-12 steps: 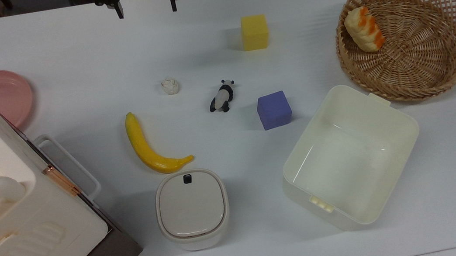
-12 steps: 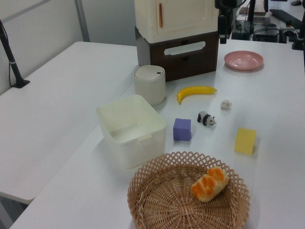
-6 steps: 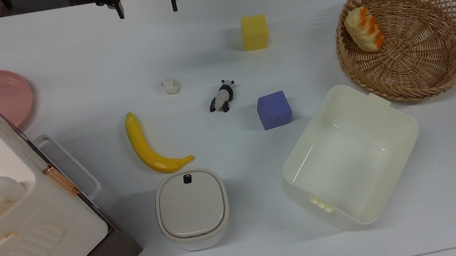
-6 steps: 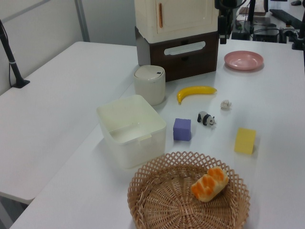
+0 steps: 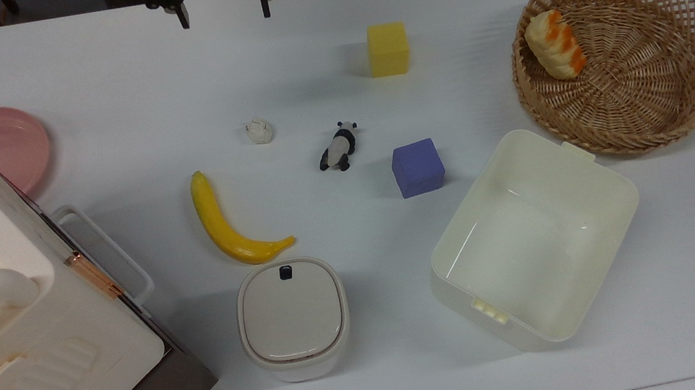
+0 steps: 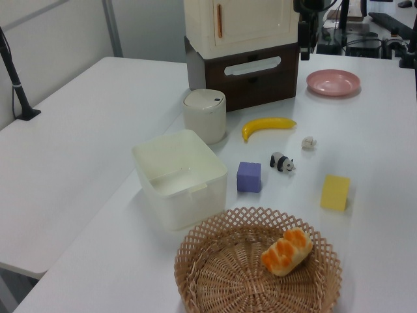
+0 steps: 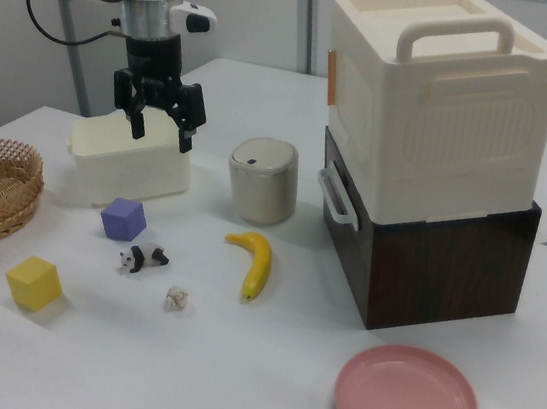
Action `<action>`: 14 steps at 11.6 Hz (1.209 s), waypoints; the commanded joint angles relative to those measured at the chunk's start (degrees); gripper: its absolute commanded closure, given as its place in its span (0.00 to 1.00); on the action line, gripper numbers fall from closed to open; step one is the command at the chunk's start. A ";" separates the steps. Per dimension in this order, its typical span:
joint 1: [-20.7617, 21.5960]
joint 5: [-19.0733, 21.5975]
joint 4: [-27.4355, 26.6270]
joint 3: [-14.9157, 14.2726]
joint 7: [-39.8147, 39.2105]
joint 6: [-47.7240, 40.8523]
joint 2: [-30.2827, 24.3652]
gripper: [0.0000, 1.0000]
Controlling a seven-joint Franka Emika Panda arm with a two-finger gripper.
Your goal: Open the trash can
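Gripper [image 5: 223, 17] is hanging high at the far table edge in the top view, fingers spread wide w/ nothing between them, well apart from the trash can [image 5: 293, 318]. In the right view the gripper [image 7: 158, 129] is sitting above the table, w/ the lidless cream tub [image 7: 128, 160] behind it.

Risks, judging from here: it's a long travel to the can, w/ the banana [image 5: 227, 227], the crumpled white ball [image 5: 259, 131] and the panda figurine [image 5: 338, 146] lying between. A low path could be clipping those. The banana tip is lying just beside the can's button side, so a sloppy descent could be nudging the banana instead of hitting the button. The black push button [image 5: 286, 271] is small; a wide-open finger landing off-centre could be pressing the lid [image 5: 290, 312] itself and keeping it shut. The can looks light, prob. plastic, so a sideways shove could be sliding or tipping it. The brown drawer unit [image 7: 428, 255] w/ the big cream box [image 7: 438, 105] on top is standing near the can, limiting approach from that side.

The can itself: small, cream-white, rounded-square body, beige-grey lid lying flat & closed, button at the rim edge facing the banana. It's standing upright near the top view's bottom, between the drawer unit and the tub.
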 commanded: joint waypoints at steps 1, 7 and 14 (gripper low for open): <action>0.54 -0.49 -0.82 -0.22 0.01 -0.72 -0.86 0.00; 0.72 -0.49 -0.82 -0.13 0.10 -0.80 -0.77 0.00; 0.54 -0.58 -0.73 -0.13 -0.07 -0.54 -0.77 0.13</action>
